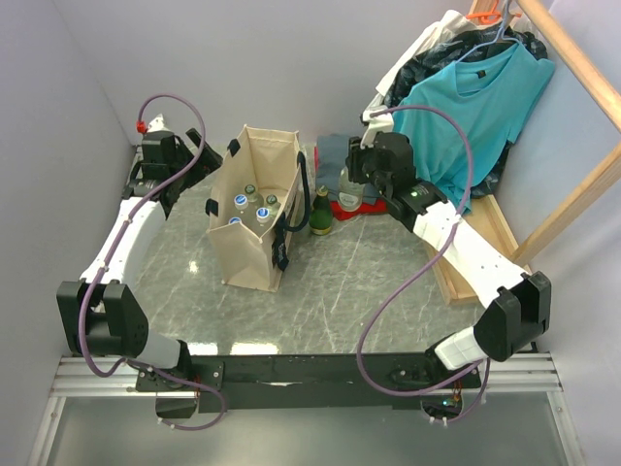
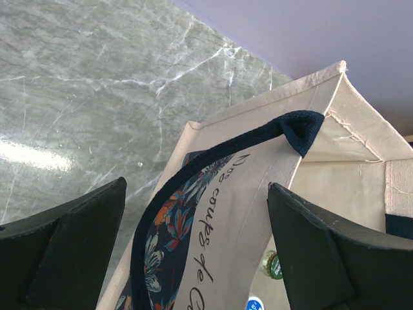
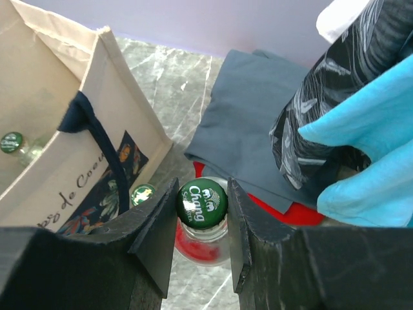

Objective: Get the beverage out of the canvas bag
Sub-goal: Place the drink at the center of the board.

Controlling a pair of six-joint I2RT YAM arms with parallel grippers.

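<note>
The beige canvas bag stands upright left of centre, with several capped bottles inside. My right gripper is shut on the green cap of a clear beverage bottle. That bottle is outside the bag, to its right, over a red item; whether its base rests there I cannot tell. A second green-capped bottle stands on the table by the bag's wall. My left gripper is open at the bag's left rim, just outside the printed wall and black handle and holding nothing.
A folded grey cloth lies behind the held bottle. A teal shirt and a dark patterned garment hang at the right on a wooden frame. Walls close in at the left and back.
</note>
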